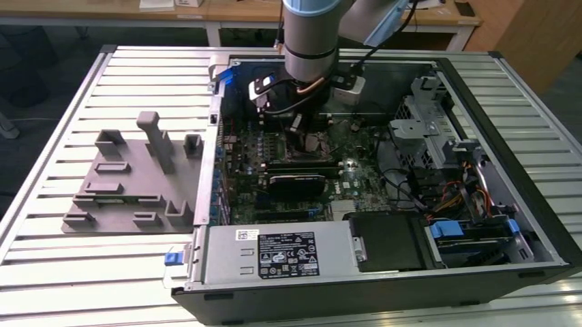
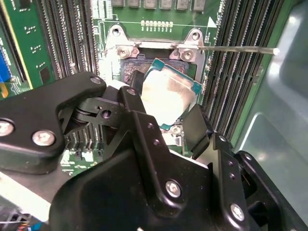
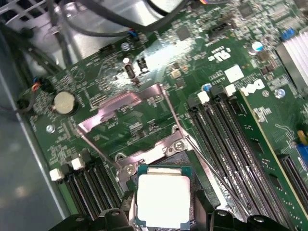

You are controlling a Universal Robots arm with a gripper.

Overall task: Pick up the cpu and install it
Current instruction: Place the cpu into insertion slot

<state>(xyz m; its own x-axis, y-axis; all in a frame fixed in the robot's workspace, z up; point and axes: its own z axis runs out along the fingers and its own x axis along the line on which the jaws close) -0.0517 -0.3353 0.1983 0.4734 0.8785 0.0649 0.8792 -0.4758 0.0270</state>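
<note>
The cpu (image 2: 168,96), a square chip with a shiny silver top and a thin green edge, sits between the black fingers of my gripper (image 2: 166,109), which is open. In the second wrist view it is tilted, just over the dark open socket (image 2: 129,72) on the green motherboard. In the first wrist view the cpu (image 3: 162,199) is in front of the socket's raised metal load plate (image 3: 118,108), with my gripper (image 3: 163,214) around it. In the exterior view my gripper (image 1: 304,129) reaches down into the open computer case over the motherboard (image 1: 355,170).
Rows of black memory slots (image 2: 236,72) flank the socket on both sides. Thin lever wires (image 3: 192,149) stand up beside it. A grey fixture plate (image 1: 136,177) lies at the exterior view's left. The power supply (image 1: 272,255) and drive cage (image 1: 427,136) crowd the case.
</note>
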